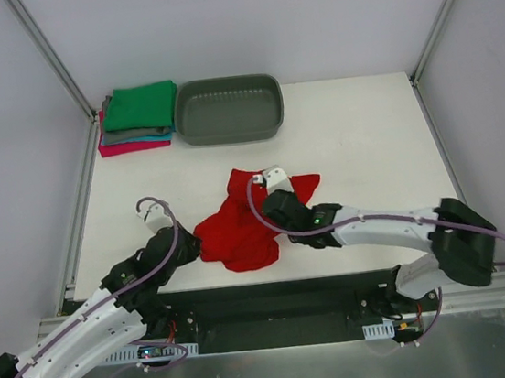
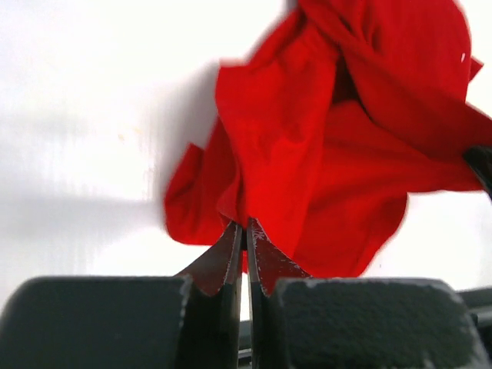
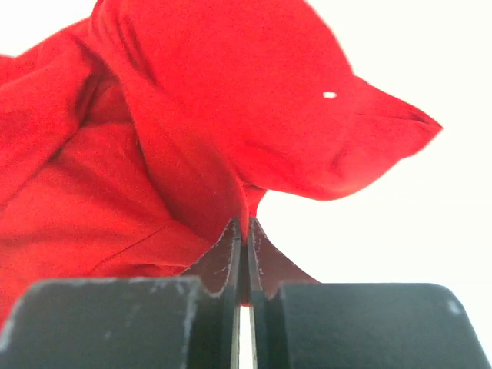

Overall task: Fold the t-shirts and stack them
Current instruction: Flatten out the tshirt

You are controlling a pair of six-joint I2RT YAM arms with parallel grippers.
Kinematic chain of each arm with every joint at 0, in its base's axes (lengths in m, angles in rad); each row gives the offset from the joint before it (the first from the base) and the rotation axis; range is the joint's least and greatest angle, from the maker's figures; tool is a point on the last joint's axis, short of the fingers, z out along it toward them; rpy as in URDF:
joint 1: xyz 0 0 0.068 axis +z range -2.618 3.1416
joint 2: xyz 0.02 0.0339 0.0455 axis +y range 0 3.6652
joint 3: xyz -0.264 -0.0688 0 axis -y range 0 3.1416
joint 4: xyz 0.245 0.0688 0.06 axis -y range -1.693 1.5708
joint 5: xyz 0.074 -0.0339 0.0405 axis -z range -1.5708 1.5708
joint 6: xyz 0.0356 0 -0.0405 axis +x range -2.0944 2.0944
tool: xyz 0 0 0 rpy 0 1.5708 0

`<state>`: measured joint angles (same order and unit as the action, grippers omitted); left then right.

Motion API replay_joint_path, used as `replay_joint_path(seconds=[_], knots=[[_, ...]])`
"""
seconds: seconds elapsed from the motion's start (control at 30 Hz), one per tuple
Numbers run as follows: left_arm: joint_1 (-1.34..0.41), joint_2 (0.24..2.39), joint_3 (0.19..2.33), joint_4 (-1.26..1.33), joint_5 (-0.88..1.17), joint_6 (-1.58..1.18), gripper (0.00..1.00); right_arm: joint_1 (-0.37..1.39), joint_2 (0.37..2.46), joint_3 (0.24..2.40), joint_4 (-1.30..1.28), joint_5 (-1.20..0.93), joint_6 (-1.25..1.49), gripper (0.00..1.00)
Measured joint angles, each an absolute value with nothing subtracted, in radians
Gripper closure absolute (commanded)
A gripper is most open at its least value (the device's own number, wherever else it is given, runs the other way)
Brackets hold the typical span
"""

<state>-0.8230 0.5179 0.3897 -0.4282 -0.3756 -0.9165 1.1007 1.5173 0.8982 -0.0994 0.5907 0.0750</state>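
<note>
One bright red cloth t-shirt lies crumpled at centre; green, grey, teal and magenta folded t-shirts sit stacked far left.

In the left wrist view my left pincer runs off the bottom edge, its body a dark blur. The red t-shirt runs off the top and right, and a dark curved thing at the right edge is cut too short to name. In the right wrist view my right pincer is cropped below likewise. The shirt leaves by the left and top, and a white speck on it is too small to tell. From above, both wrists hide my fingertips and the cloth they pinch. In the far stack the green shirt covers the others: only thin grey, teal and magenta edges show
</note>
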Motion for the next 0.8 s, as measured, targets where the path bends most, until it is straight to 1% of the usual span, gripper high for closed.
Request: replay_joint_path(seconds=[0.1, 0.23, 0.33, 0.43, 0.6, 0.7, 0.8], knots=[[-0.823, 0.519, 0.467, -0.469, -0.474, -0.884, 1.0, 1.085, 1.329, 0.808, -0.12, 0.663, 0.078, 0.99], [-0.823, 0.514, 0.613, -0.507, -0.573, -0.824, 1.0, 1.011, 1.061, 0.728, -0.146, 0.739, 0.052, 0.99], [-0.823, 0.506, 0.746, -0.521, -0.623, -0.765, 1.0, 0.956, 0.886, 0.714, -0.176, 0.777, -0.01, 0.99], [-0.823, 0.495, 0.886, -0.518, -0.661, -0.696, 1.0, 0.94, 0.743, 0.728, -0.199, 0.777, -0.081, 0.99], [-0.823, 0.453, 1.073, -0.467, -0.69, -0.61, 1.0, 0.939, 0.583, 0.886, -0.277, 0.74, -0.192, 0.99], [-0.823, 0.402, 1.112, -0.423, -0.672, -0.576, 1.0, 0.939, 0.516, 1.007, -0.31, 0.709, -0.23, 0.99], [-0.823, 0.373, 1.155, -0.398, -0.638, -0.548, 1.0, 0.939, 0.464, 1.11, -0.327, 0.631, -0.25, 0.99]])
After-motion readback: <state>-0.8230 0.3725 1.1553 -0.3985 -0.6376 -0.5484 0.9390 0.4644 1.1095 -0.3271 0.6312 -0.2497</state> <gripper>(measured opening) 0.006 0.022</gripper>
